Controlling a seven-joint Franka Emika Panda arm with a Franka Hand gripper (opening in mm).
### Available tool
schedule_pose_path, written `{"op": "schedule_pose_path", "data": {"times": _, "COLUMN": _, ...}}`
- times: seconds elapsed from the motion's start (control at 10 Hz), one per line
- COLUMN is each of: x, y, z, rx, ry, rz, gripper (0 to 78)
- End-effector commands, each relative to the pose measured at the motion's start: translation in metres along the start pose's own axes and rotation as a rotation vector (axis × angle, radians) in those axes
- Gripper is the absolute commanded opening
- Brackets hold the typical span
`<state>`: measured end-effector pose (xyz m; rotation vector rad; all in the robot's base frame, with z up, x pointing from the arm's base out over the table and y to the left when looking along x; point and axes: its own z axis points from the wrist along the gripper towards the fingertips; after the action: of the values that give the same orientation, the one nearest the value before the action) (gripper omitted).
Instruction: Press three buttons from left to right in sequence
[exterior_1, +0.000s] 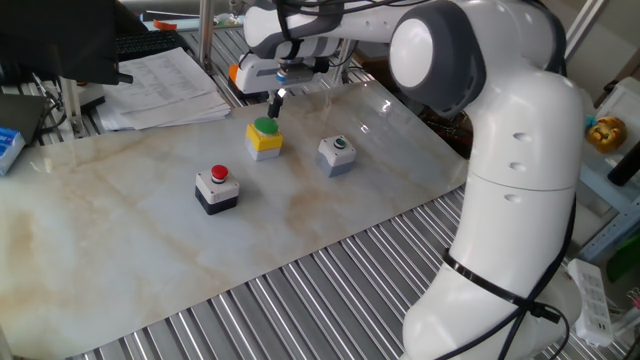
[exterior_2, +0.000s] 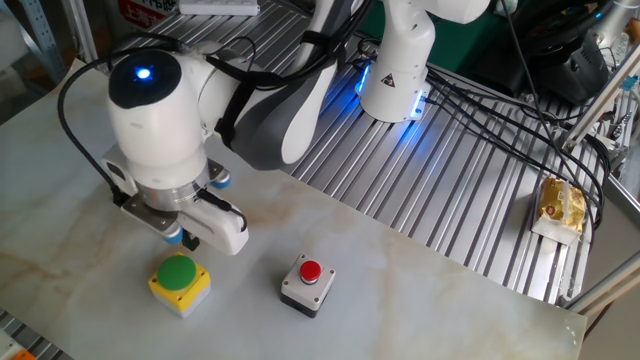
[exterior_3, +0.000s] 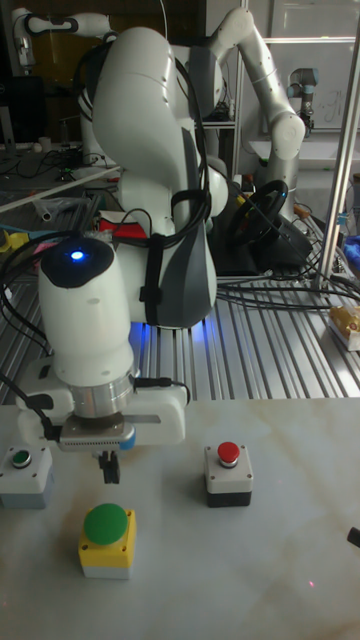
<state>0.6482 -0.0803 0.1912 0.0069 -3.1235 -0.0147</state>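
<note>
Tool: dark fingertips pointing down, hanging above and just behind the green button, apart from it; no gap shows between the tips in the tall view, but whether they touch cannot be told. In one fixed view the tool sits above the far edge of the yellow box; in the other fixed view the tool hangs beside the same box. Red button: on a white-topped black box, nearest the front edge of the table in one fixed view, left of the yellow box. Dark-green button: small, on a grey box, right of the yellow box. The three boxes stand well apart in a loose row on the marble-patterned table. Arm: white, with a lit blue lamp on the wrist. Papers: a stack at the far left of the table, clear of the boxes. Second arm: white, behind the table in the tall view.
</note>
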Motion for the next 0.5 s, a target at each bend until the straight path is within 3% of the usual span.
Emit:
{"op": "schedule_pose_path", "data": {"times": 0.1, "x": -0.0008, "y": -0.0020, "z": -0.0009, "rx": 0.000, "ry": -0.041, "rz": -0.002, "gripper": 1.1}}
{"op": "schedule_pose_path", "data": {"times": 0.5, "x": -0.0021, "y": -0.0045, "z": 0.0007, "rx": -0.002, "ry": -0.042, "rz": 0.003, "gripper": 1.1}}
